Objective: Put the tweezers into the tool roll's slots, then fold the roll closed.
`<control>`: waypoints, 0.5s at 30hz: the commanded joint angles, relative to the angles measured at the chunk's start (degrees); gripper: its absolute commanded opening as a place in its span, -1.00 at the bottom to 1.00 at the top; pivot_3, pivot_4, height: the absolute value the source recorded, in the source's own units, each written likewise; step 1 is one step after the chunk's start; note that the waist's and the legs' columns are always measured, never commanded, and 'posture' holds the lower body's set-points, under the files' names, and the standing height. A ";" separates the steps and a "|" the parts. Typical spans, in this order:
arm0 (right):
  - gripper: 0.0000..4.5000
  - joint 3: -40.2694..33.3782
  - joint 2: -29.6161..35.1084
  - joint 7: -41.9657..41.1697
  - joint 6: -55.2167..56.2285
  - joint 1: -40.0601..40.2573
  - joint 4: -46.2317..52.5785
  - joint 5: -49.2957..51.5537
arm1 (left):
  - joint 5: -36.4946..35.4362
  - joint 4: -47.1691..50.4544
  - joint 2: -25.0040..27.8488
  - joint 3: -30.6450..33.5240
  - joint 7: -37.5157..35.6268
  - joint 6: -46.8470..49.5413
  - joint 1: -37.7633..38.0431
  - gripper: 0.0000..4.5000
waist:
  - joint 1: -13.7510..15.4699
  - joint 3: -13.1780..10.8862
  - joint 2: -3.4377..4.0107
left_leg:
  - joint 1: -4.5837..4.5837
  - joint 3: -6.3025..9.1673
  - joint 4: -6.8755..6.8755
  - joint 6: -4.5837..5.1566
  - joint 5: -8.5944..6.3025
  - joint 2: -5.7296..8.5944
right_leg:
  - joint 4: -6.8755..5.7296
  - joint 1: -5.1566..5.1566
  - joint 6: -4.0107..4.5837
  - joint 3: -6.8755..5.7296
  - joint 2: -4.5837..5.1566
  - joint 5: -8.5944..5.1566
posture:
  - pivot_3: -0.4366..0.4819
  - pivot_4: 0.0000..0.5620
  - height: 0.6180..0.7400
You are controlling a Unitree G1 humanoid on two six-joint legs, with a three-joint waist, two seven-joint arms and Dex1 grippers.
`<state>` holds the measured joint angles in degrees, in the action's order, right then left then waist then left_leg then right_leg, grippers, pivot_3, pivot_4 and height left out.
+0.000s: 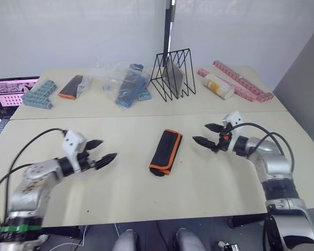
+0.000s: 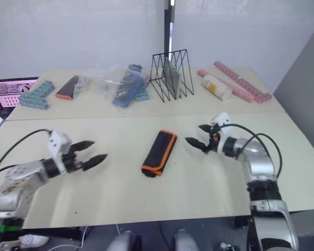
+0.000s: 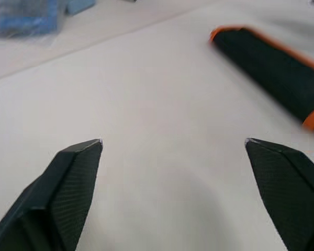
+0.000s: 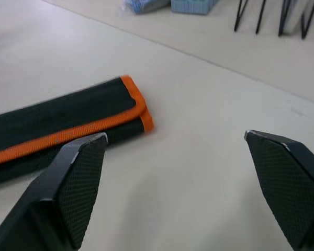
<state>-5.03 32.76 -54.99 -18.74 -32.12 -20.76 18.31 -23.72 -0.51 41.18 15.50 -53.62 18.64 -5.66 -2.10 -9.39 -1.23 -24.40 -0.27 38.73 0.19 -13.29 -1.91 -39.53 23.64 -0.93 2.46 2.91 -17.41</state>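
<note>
Taking the tool roll (image 1: 166, 152) as the landmark, it lies folded shut near the middle of the pale counter (image 1: 120, 188), a black bundle with orange edging at its ends and along one seam. No writing or brand can be read on it.

Well to the left of the roll, the left pincer (image 1: 101, 152) hovers just over the counter with its two black fingers spread apart and nothing between them, tips pointing toward the roll. In the left wrist view one end of the roll sits beyond the parted fingertips (image 3: 76, 172).

Behind the roll and to its left, on the far counter, lie a stack of light blue blocks (image 1: 39, 93), a small black-and-orange pouch (image 1: 71, 87) and clear plastic bags holding blue parts (image 1: 126, 86). Further left, past the counter edge, a screen (image 1: 8, 91) glows pink; its text is too small to read.

Directly behind the roll stands a black wire rack (image 1: 174, 74). Behind and to the right lie a pale bottle (image 1: 218, 86) on its side, its label unreadable, and pink strips (image 1: 244, 81).

Just to the right of the roll, the right pincer (image 1: 206, 134) is held open and empty, fingers apart and aimed at the roll. The right wrist view shows the roll's orange-edged end close to one finger.
</note>
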 commanded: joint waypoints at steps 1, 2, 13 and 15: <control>1.00 -3.70 2.56 -1.17 -3.48 1.33 2.79 3.52 | 0.30 -2.01 3.05 5.57 -1.78 -4.43 3.78 0.99 | 0.04 -0.07 -0.04 | -0.01 -0.03 0.00 0.00 0.00 0.00 | 0.02 0.01 0.00 -0.04 0.06 0.00 | -0.05 -0.47 0.10; 1.00 -4.28 3.05 -1.41 -3.60 2.15 3.09 4.08 | -0.23 -2.25 3.68 6.91 -2.43 -4.52 5.44 0.99 | 0.07 -0.11 -0.09 | -0.01 -0.04 0.00 0.00 0.00 0.01 | 0.02 0.01 0.00 -0.06 0.09 0.00 | -0.05 -0.47 0.10; 1.00 -7.28 5.98 1.66 -1.06 8.66 1.20 2.53 | 3.11 -2.45 4.34 14.19 0.33 -9.47 19.23 0.99 | 1.28 -0.86 0.75 | -0.24 4.81 -1.01 0.51 1.55 3.85 | -0.27 -1.15 -0.61 -3.44 2.74 -0.97 | -0.05 -0.47 0.10; 1.00 -7.91 6.47 1.66 -0.44 9.83 0.91 2.54 | 2.58 -1.82 3.60 14.94 0.82 -9.85 20.44 0.99 | 1.76 -0.87 0.75 | -0.25 4.66 -1.01 0.45 1.58 3.81 | -0.30 -1.08 -0.61 -3.26 2.83 -0.97 | -0.05 -0.47 0.10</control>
<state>-10.42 37.77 -53.46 -20.47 -22.62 -20.11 20.50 -20.73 -3.24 44.90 28.21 -53.48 10.10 14.39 -0.33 -10.26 -0.48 -24.65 4.32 37.72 0.63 -11.71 1.94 -39.81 22.56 -1.54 -0.74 5.96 -18.39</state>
